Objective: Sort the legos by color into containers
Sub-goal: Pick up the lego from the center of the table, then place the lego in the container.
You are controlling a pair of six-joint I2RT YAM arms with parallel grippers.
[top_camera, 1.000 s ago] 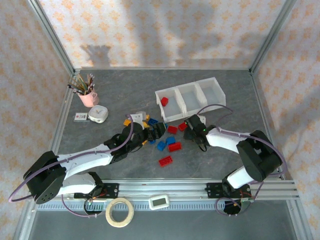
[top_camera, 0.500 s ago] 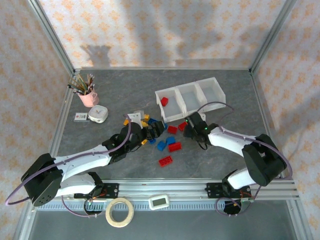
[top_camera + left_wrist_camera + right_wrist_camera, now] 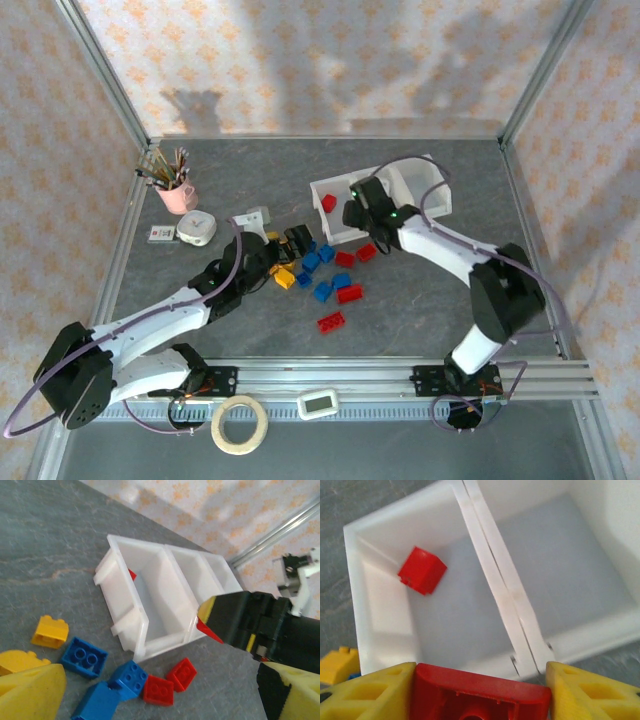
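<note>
At the near rail lie a roll of tape [image 3: 238, 422] and a small white timer [image 3: 320, 403]. Farther in, on the grey bench [image 3: 430, 310], the loose legos [image 3: 331, 321] are scattered between the two arms. The red ones are nearest, then blue, with yellow ones off to the left.

The left gripper [image 3: 292, 241] hangs high over the left edge of this scatter. Its yellow fingers [image 3: 30, 690] are spread wide with nothing held between them. In the left wrist view, a yellow brick [image 3: 50, 631], blue bricks [image 3: 84, 656] and two red bricks [image 3: 159, 690] lie on the bench below and ahead of the gap.

Beyond the scatter, the right gripper [image 3: 480, 672] is clamped on a held red brick [image 3: 480, 695]. This brick fills the whole space between the two yellow fingers [image 3: 370, 695], one pad against each end. It is up off the bench, just on the near side of the containers [image 3: 495, 580], roughly in line with the double wall where the left and middle bins join.

The left bin [image 3: 355, 605] has a lone red brick [image 3: 422, 570] lying on its floor near the left wall.

Farther left on the bench, well apart from the bins, stand a white device [image 3: 198, 228] and a pink cup [image 3: 178, 193] of pencils.
</note>
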